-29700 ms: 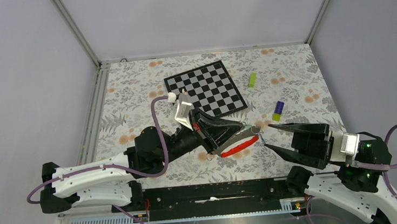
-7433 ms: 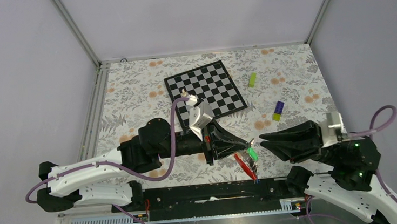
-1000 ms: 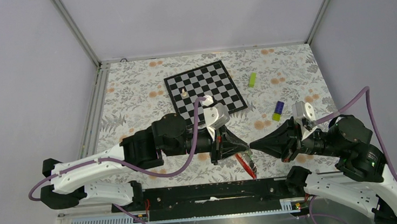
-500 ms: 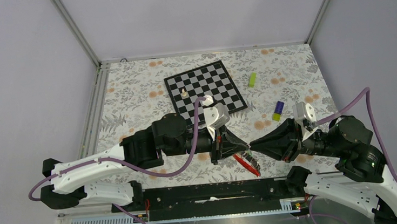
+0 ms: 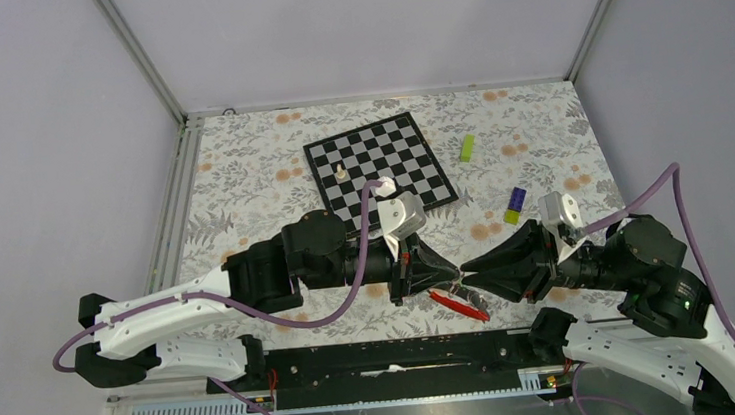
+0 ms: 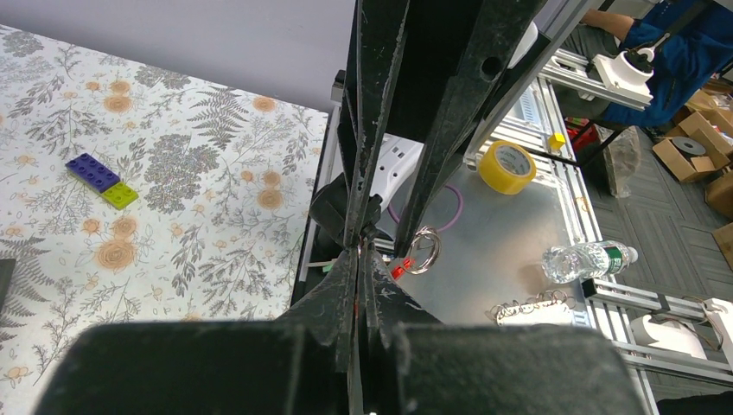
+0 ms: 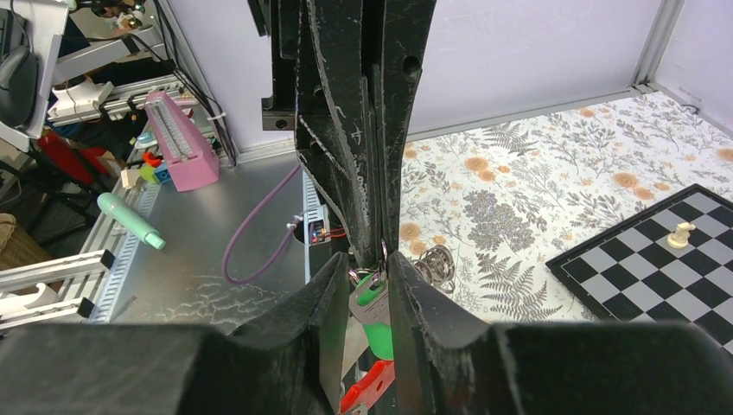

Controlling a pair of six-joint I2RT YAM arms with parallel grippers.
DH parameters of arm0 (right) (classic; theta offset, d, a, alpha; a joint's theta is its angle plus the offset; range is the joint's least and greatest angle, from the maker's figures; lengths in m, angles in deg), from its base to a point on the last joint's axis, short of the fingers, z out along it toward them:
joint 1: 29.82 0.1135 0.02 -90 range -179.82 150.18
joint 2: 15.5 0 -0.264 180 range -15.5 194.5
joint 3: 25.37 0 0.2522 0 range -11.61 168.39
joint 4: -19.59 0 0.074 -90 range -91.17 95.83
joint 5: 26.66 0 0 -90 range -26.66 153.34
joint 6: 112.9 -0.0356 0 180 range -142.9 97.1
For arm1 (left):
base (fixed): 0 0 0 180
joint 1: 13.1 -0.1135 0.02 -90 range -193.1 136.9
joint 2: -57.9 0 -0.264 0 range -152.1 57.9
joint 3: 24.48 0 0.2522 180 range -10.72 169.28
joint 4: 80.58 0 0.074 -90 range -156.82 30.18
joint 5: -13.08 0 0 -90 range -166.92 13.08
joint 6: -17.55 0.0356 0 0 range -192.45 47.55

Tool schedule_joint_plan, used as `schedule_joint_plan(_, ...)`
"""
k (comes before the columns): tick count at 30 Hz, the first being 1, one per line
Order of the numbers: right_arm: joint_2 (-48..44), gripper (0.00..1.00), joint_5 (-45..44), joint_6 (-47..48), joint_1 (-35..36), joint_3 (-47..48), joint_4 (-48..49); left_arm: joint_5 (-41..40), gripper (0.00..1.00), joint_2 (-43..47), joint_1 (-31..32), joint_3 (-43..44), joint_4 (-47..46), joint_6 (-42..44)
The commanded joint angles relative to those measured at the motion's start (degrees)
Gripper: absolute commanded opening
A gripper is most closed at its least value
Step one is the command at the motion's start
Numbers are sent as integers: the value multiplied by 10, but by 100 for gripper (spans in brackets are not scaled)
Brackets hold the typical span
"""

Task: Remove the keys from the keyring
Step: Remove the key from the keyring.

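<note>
Left pincer (image 6: pixel 359 257) clamped on thin silvery metal keyring (image 6: pixel 423 249) | right pincer (image 7: pixel 370 266) parted around small green-headed key (image 7: pixel 373 304) | none freed

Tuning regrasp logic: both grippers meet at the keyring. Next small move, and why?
Probably close the right gripper on the green-headed key: it sits between its parted jaws, while the shut left gripper appears to hold the keyring steady.

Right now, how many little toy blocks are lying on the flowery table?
2. A lime-green block lies right of the chessboard; a purple-and-yellow block lies just off the board's near right corner. Others may be hidden.
</note>
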Motion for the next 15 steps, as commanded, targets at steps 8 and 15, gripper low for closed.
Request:
schedule_joint_plan(8, 11, 27, 21, -2, 0, -9, 25, -4, 0, 8, -1, 23, -37, 4)
schedule_joint_plan(15, 9, 6, 20, -2, 0, -10, 24, -5, 0, 10, -1, 21, -39, 5)
